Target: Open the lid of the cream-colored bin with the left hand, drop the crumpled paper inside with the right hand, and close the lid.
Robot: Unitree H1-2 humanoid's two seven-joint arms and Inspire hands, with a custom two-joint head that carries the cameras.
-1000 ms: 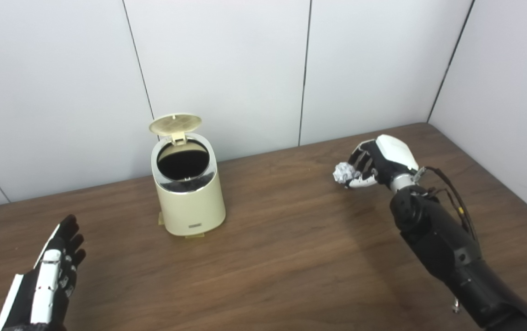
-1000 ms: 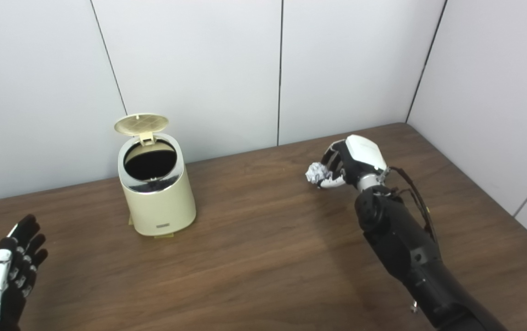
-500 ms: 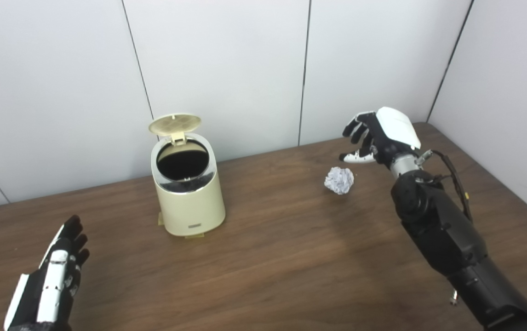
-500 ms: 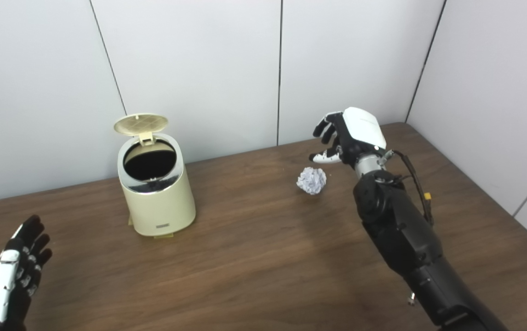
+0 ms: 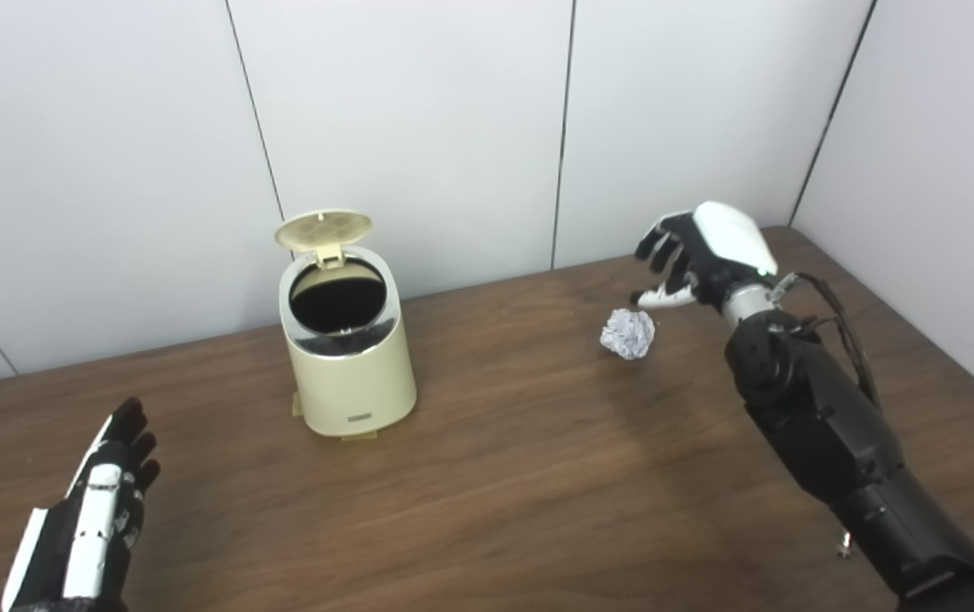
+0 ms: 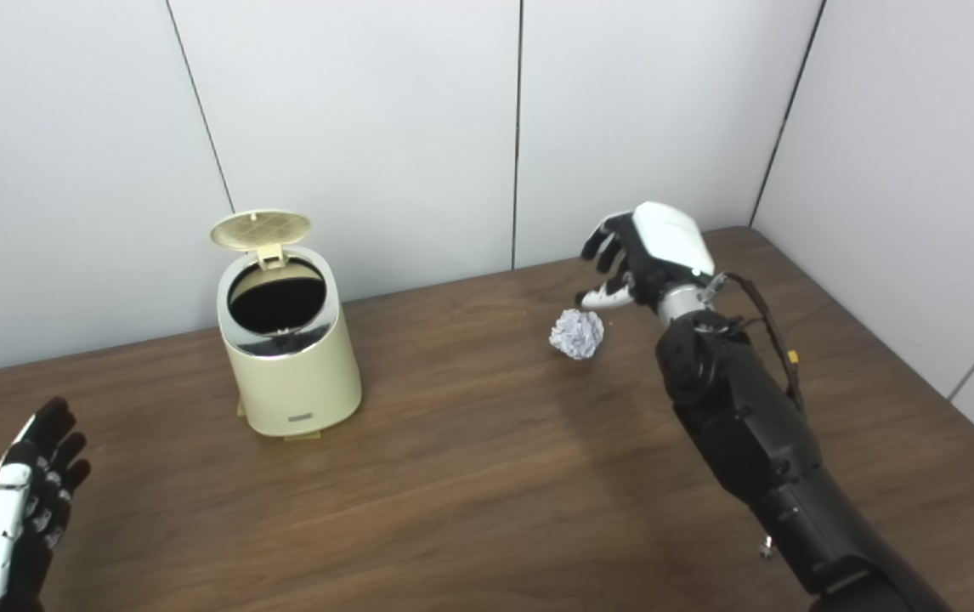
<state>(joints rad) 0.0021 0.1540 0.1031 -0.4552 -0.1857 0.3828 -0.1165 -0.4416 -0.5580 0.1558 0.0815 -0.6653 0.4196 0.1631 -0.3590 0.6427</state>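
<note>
The small cream-colored plastic bin [image 5: 349, 353] stands on the brown wooden table [image 5: 521, 476], its round lid [image 5: 323, 228] up. The white crumpled paper ball [image 5: 628, 332] lies on the table, just below the right hand [image 5: 704, 255], whose fingers are spread and hold nothing. The left hand [image 5: 87, 518] is flat and empty near the front edge.
</note>
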